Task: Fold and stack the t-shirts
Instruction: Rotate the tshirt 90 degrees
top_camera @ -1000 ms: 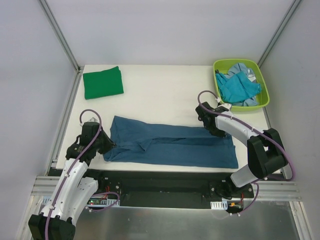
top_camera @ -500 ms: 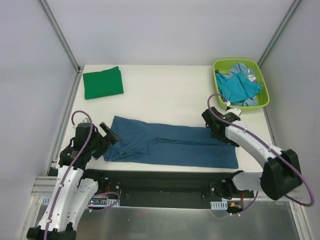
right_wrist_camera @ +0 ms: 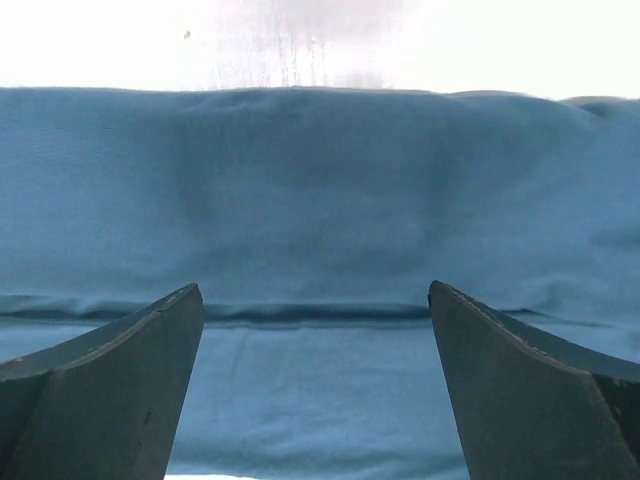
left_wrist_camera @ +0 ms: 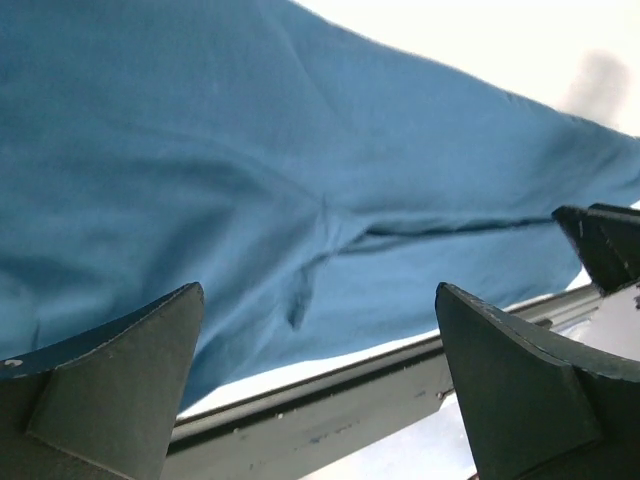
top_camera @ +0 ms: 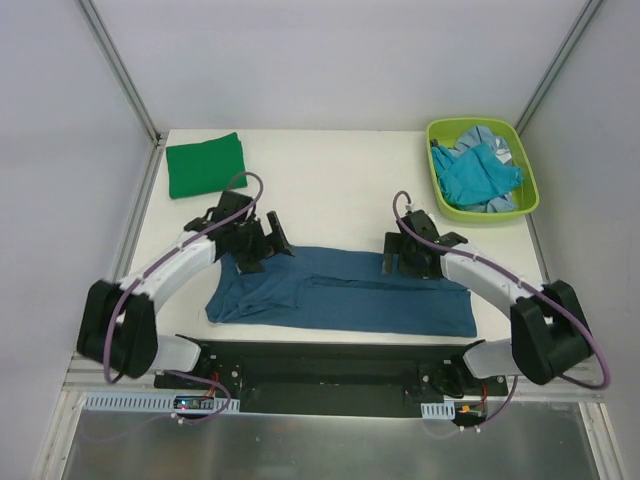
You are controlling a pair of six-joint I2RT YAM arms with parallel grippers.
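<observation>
Both ends are gaping wide, holding nothing. The left gripper (top_camera: 263,243) is hovering over the far-left end of the dark blue t-shirt (top_camera: 340,295), the right gripper (top_camera: 397,255) over its far edge. That shirt is lying in a long strip along the near side of the table (top_camera: 330,190). A folded green t-shirt (top_camera: 205,165) is sitting far left. Turquoise t-shirts (top_camera: 478,175) are lying bunched in the bin (top_camera: 529,205) far right.

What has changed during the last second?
Both arms let go of the blue shirt. The left fingers, now open, swung from its left end to its far edge; the right fingers, also open, shifted slightly left. The green shirt and bin stayed put.
</observation>
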